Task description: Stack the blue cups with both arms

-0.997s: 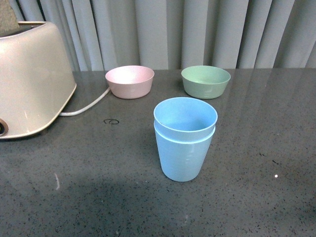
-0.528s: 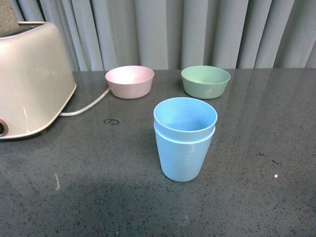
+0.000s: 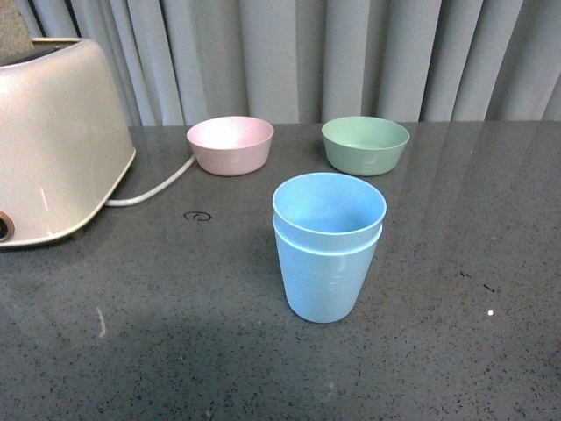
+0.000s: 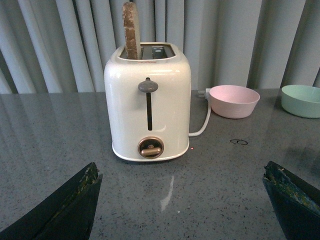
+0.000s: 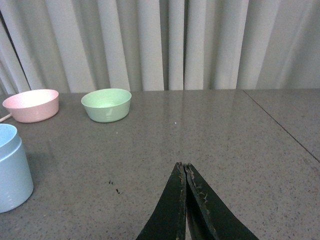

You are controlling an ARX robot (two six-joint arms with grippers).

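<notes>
Cups sit nested on the grey table (image 3: pixel 131 351): the blue cups (image 3: pixel 327 250) stand upright, one inside the other, the inner rim just proud of the outer. Behind them sit the pink bowl (image 3: pixel 230 145) and the green bowl (image 3: pixel 365 145), apart from each other and from the stack. Far off to the stack's left stands the cream toaster (image 4: pixel 148 100), something brown, perhaps toast, poking from its slot. Left gripper (image 4: pixel 185 200) hangs with fingers spread wide, nothing between them. Right gripper (image 5: pixel 185 172) has its fingers pressed together, empty, well clear of the stack.
</notes>
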